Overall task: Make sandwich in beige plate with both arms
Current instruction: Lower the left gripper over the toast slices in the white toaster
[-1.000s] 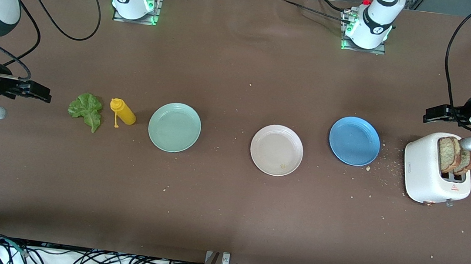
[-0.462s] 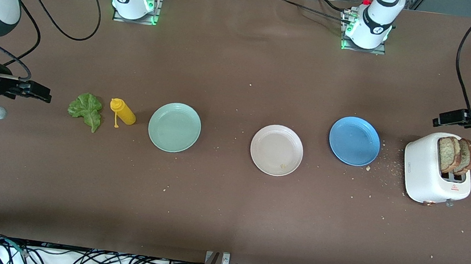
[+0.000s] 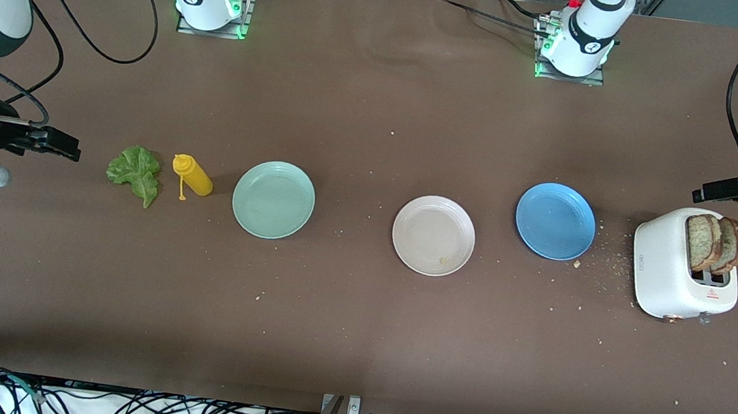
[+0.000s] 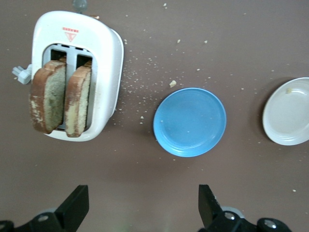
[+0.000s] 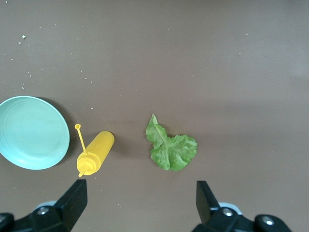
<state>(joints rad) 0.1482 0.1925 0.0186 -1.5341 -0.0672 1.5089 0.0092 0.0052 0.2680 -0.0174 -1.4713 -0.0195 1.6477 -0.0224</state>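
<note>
The beige plate [image 3: 433, 235] lies mid-table with only a crumb on it, and its rim shows in the left wrist view [image 4: 288, 112]. Two toasted bread slices [image 3: 715, 243] stand in the slots of a white toaster [image 3: 663, 279] at the left arm's end; the left wrist view shows them [image 4: 48, 96] too. My left gripper [image 3: 701, 194] hangs open and holds nothing, over bare table beside the toaster [image 4: 110, 53]; its own view [image 4: 143, 193] shows the same. The lettuce leaf [image 3: 134, 172] lies flat at the right arm's end. My right gripper [image 3: 72, 150] waits open over the table beside the leaf [image 5: 171, 147], with nothing between its fingertips [image 5: 141, 188].
A mint-green plate [image 3: 274, 199] and a blue plate [image 3: 555, 221] flank the beige one. A yellow squeeze bottle [image 3: 192, 176] stands upright between the lettuce and the mint-green plate. Crumbs are scattered between the blue plate and the toaster.
My left arm has drawn back from above the toaster toward the left arm's end of the table, leaving both slices in the slots. The right arm has not moved.
</note>
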